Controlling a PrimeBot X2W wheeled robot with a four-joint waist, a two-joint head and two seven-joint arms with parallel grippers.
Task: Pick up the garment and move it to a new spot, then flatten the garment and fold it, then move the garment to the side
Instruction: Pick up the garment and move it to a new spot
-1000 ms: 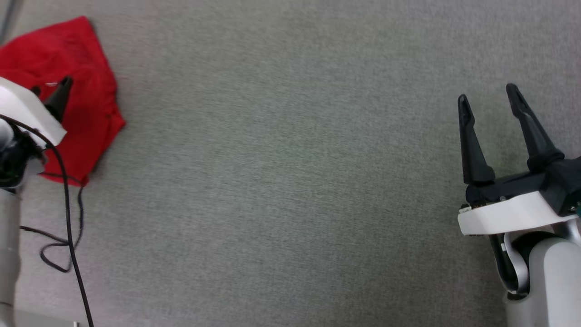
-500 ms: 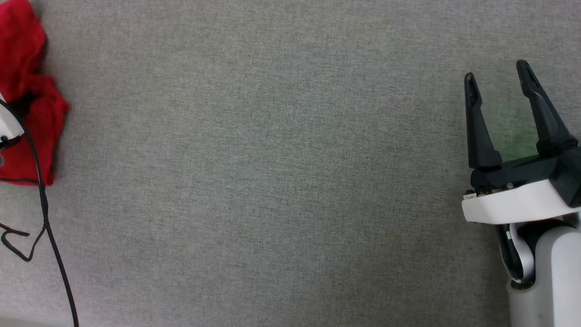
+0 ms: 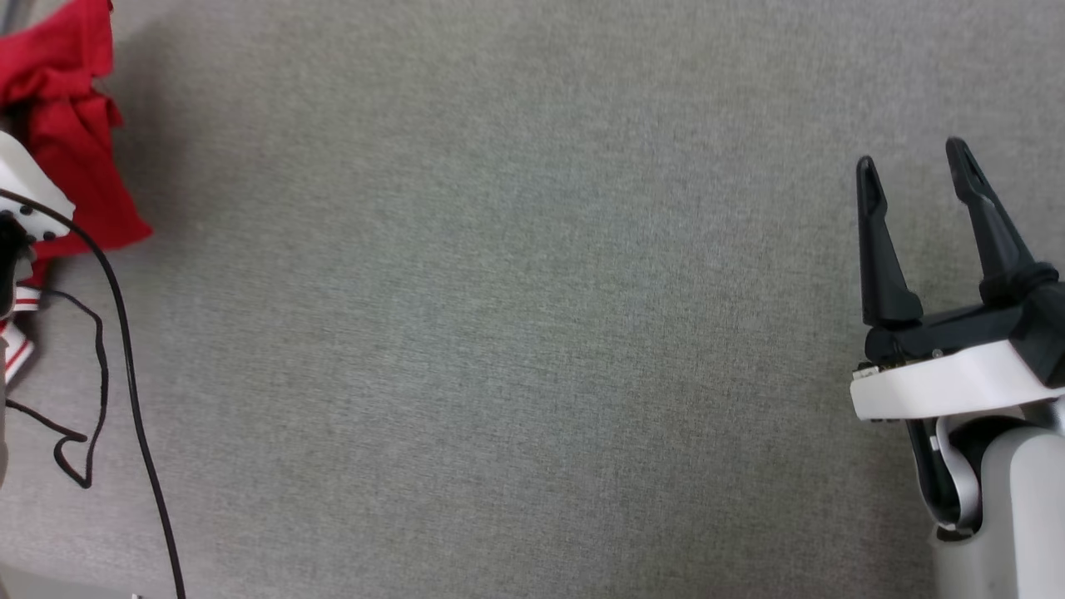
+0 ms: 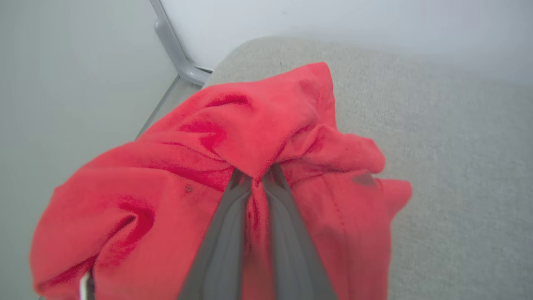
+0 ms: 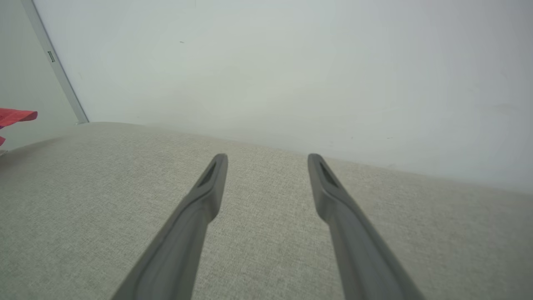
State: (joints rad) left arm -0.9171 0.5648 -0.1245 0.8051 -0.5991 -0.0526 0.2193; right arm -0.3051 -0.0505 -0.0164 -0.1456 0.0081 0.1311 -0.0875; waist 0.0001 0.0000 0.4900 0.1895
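The red jersey [image 3: 66, 141] is bunched at 10 o'clock in the head view, at the grey bench's [image 3: 499, 333] edge; it is too crumpled to tell its long axis. The left tool [image 4: 258, 182] pinches a fold of it, fingers nearly together. The right tool [image 3: 912, 156], at 3 o'clock, stands wide.

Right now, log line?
step: pickup | left gripper: shut on garment | right gripper: open, empty | garment: bunched
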